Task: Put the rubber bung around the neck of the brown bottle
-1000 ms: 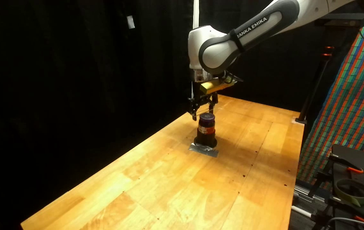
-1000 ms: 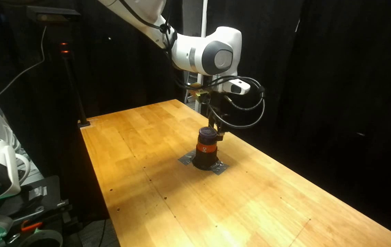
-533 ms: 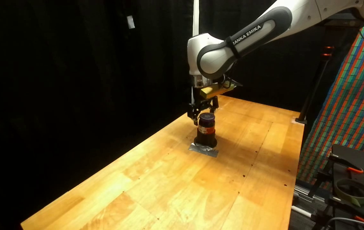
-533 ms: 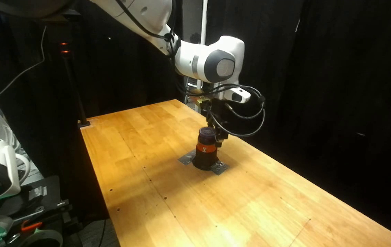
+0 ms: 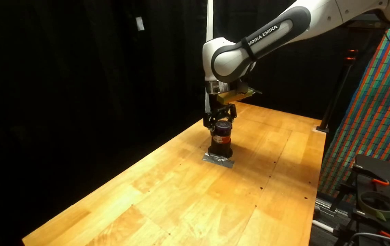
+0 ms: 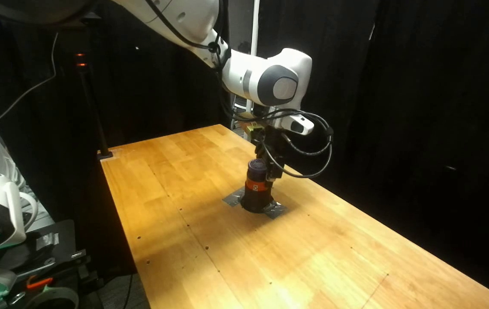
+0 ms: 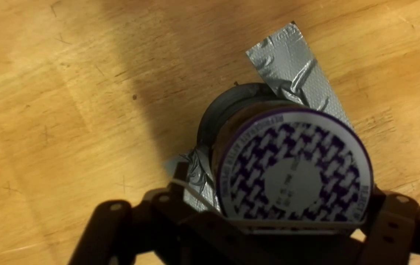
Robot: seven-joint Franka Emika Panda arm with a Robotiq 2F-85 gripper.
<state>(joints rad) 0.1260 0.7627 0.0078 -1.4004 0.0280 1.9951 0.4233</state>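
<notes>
The brown bottle (image 5: 223, 131) has a dark purple lid and an orange label. It stands in a black round base (image 5: 220, 149) taped to the table. It also shows in an exterior view (image 6: 256, 185), and its purple-and-white lid (image 7: 293, 176) in the wrist view. My gripper (image 7: 279, 183) is open, down at lid height, its fingers spread to either side of the lid; the right finger is close against it. A thin pale rubber band (image 7: 197, 195) is stretched between the fingers and crosses the lid's near edge. I cannot tell whether it loops the neck.
Silver tape (image 5: 218, 160) fixes the base to the wooden table (image 5: 188, 198). A black post (image 5: 335, 92) stands at a table corner. A side bench with a tape roll (image 5: 378, 205) is beside the table. Cables (image 6: 326, 146) loop from the wrist.
My gripper has come down to lid height with the band, then moved slightly toward the bottle. The bottle's top has shifted a little away from the gripper, so it leans slightly.
</notes>
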